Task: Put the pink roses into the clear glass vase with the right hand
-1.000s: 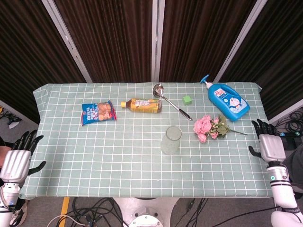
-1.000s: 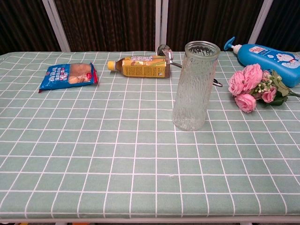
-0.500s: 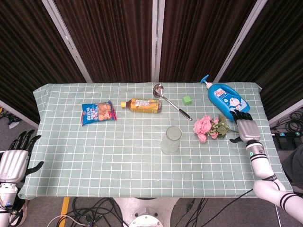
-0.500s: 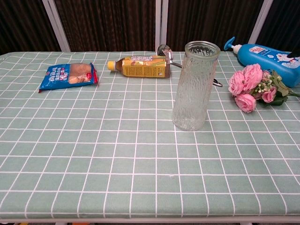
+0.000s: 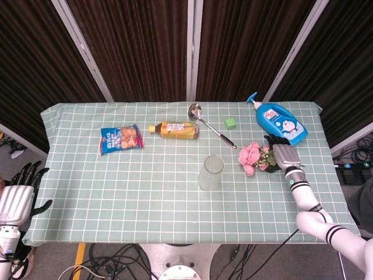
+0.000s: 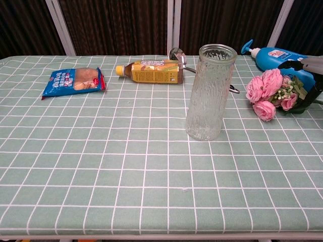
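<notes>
The pink roses point(image 5: 250, 156) lie on the green checked tablecloth right of the clear glass vase point(image 5: 210, 172), blooms toward the vase and stems pointing right. In the chest view the roses point(image 6: 266, 93) sit just right of the tall upright vase point(image 6: 209, 93). My right hand point(image 5: 282, 154) hovers over the leafy stem end with its fingers apart, holding nothing; in the chest view the right hand point(image 6: 309, 68) shows at the right edge above the leaves. My left hand point(image 5: 16, 198) hangs beyond the table's left front corner, fingers spread and empty.
A blue pump bottle point(image 5: 281, 123) lies just behind the right hand. A ladle point(image 5: 211, 123), a green cube point(image 5: 231, 123), a lying tea bottle point(image 5: 175, 130) and a blue snack bag point(image 5: 120, 139) are spread along the back half of the table.
My right hand has swung in from the table's right edge, leftward and forward, and now sits over the rose stems. The left hand has barely moved. Roses and vase have not moved.
</notes>
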{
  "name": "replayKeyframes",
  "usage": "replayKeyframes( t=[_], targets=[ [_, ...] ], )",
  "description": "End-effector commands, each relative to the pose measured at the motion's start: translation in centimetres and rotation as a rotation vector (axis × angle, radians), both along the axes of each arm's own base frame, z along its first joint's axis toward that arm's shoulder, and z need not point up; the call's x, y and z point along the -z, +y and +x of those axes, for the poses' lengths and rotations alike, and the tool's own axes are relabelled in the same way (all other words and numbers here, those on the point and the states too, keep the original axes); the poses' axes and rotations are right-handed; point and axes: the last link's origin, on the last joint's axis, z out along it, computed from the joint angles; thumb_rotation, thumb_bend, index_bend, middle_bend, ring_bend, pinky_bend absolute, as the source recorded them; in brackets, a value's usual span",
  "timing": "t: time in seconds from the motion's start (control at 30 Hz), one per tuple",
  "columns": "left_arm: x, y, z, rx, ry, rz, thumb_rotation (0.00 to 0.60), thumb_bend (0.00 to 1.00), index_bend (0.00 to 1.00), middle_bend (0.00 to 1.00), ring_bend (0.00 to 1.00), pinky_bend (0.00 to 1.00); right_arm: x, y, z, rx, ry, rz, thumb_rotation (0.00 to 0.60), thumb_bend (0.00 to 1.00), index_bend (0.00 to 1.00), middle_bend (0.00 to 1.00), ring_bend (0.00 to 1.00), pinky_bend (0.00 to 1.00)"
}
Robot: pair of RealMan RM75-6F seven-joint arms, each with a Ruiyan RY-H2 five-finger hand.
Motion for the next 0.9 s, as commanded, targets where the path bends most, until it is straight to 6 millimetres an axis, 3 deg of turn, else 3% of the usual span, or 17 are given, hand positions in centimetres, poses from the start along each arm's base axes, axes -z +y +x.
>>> replayKeyframes(
  t=[0.03,0.37,0.5,0.63,0.9],
  targets=[
    [0.0,0.0,-0.1,-0.004,0.000,0.000,0.600,0.18,0.16,0.04,0.01,0.19,0.8,-0.5,0.5,-0.008,-0.008,0.011,0.600,0.02,0.00,0.00,0.00,0.00],
    [-0.1,-0.2,-0.6,-0.021,-0.003,0.003,0.600,0.18,0.16,0.04,0.01,0.20,2.3,-1.2,1.3,0.007,-0.054,0.027,0.600,0.09,0.00,0.06,0.00,0.00],
    [-0.1,-0.2,-0.8,-0.026,-0.007,0.003,0.600,0.18,0.16,0.04,0.01,0.20,2.6,-1.2,1.2,0.003,-0.051,0.019,0.600,0.11,0.00,0.17,0.00,0.00],
    [-0.1,-0.2,-0.8,-0.029,-0.008,0.003,0.600,0.18,0.16,0.04,0.01,0.20,2.7,-1.1,1.2,0.024,-0.072,0.032,0.600,0.14,0.00,0.30,0.09,0.02],
    [-0.4,-0.2,-1.0,-0.039,-0.013,0.014,0.600,0.18,0.16,0.04,0.01,0.20,2.7,-1.0,1.3,0.026,-0.080,0.035,0.600,0.23,0.09,0.43,0.16,0.07]
  ],
)
